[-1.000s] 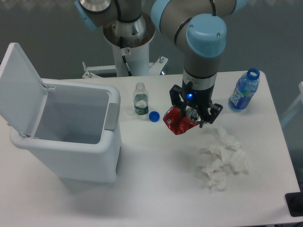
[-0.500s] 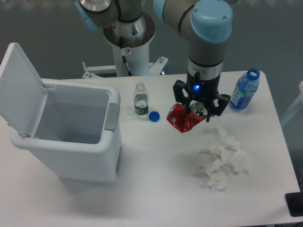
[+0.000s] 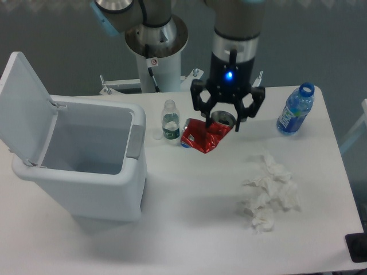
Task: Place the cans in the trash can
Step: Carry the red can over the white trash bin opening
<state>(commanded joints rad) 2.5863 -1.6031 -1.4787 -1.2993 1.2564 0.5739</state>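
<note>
Gripper: the black two-finger gripper (image 3: 223, 116) is hanging over the middle of the table with a blue light glowing on its body; its fingers are clamping the silver top of the can, so it is closed on the can.
Can: the crushed shiny red metal drink can with a silver top (image 3: 204, 133) is dangling tilted from the gripper, its red body sloping down to the left; whether its lower end is touching the table is hard to make out.
Arm: the grey arm with pale blue joints is rising straight up from the gripper and is being cut off by the top edge.
Small bottle: the small clear plastic bottle without a cap (image 3: 170, 121) is standing upright just left of the can.
Cap: the blue bottle cap (image 3: 184, 143) is lying at the can's lower left edge, mostly hidden behind it.
Blue bottle: the blue-tinted clear plastic bottle (image 3: 295, 110) is standing near the right edge, well apart from the gripper.
Tissue: the crumpled white paper tissue (image 3: 269, 193) is lying below and right of the can.
Trash can: the large white rectangular plastic bin with a grey front latch (image 3: 86, 167) is sitting at the left, lid flipped open, well apart from the can; its floor is hidden by its walls.
Table: the white table (image 3: 195, 229) is running off the bottom edge.
</note>
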